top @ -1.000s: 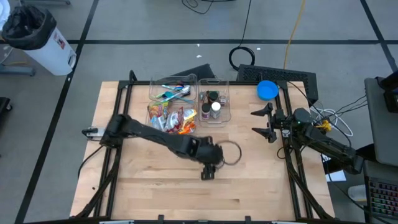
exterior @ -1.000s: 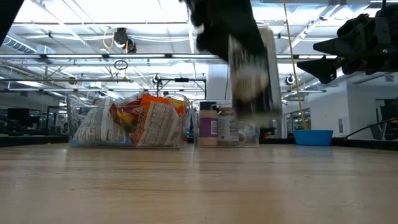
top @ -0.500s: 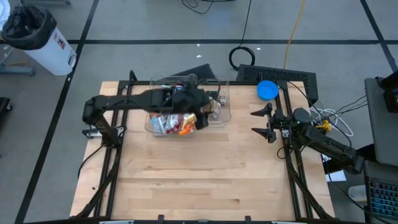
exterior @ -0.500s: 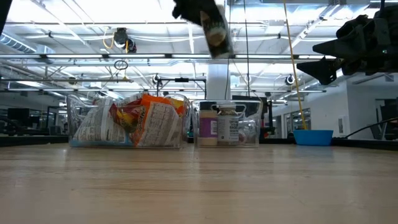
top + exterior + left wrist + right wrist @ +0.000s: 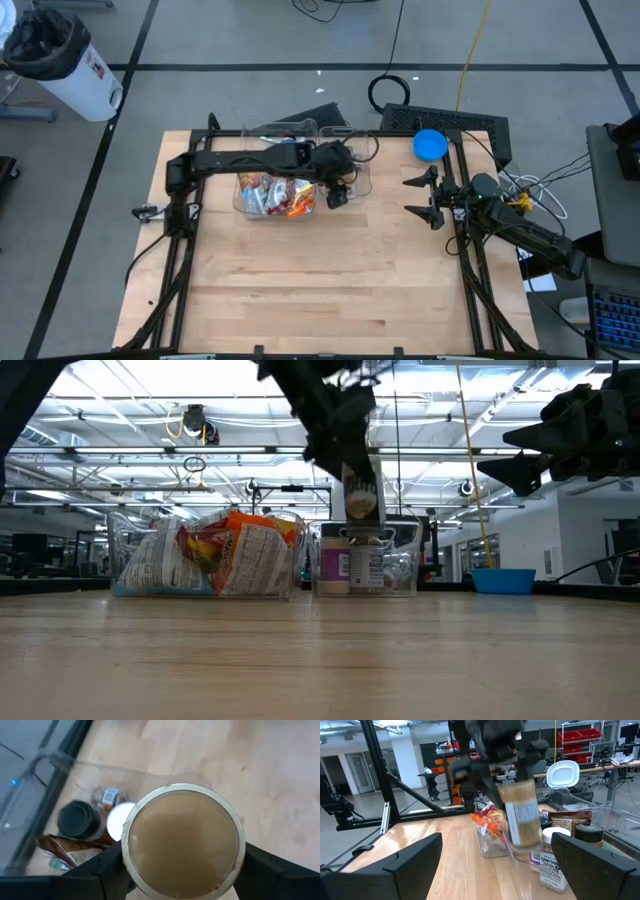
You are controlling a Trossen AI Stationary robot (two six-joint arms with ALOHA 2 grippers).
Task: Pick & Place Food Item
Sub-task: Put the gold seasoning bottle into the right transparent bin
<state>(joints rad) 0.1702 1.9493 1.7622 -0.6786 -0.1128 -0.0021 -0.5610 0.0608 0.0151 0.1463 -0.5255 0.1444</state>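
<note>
A clear jar of brown powder [image 5: 358,488] with a white label hangs tilted over the clear bin of bottles [image 5: 355,172] at the table's far side. My left gripper [image 5: 336,192] is shut on it; the left wrist view looks at the jar's round end [image 5: 184,847]. A second clear bin [image 5: 272,192] beside it holds snack packets. My right gripper [image 5: 425,197] stands open by the table's right edge, with nothing between its fingers. My left gripper pinches the jar's round sides [image 5: 239,851] between its two fingers, one finger on each side. The fingers slant down from above. The jar is lifted clear and tilted, its lower end [image 5: 526,837] just above the bottles in the bin.
A bin of utensils [image 5: 280,143] stands behind the snack bin. Several bottles [image 5: 348,565] stand upright in the bottle bin. A blue bowl [image 5: 430,145] sits at the far right corner. Bare wood [image 5: 330,290] fills the table's near half.
My left gripper has carried the jar from the table's middle toward the far edge, rising over the bins, then come down a little above the bottle bin. The jar stayed in the hold, clear of the table.
</note>
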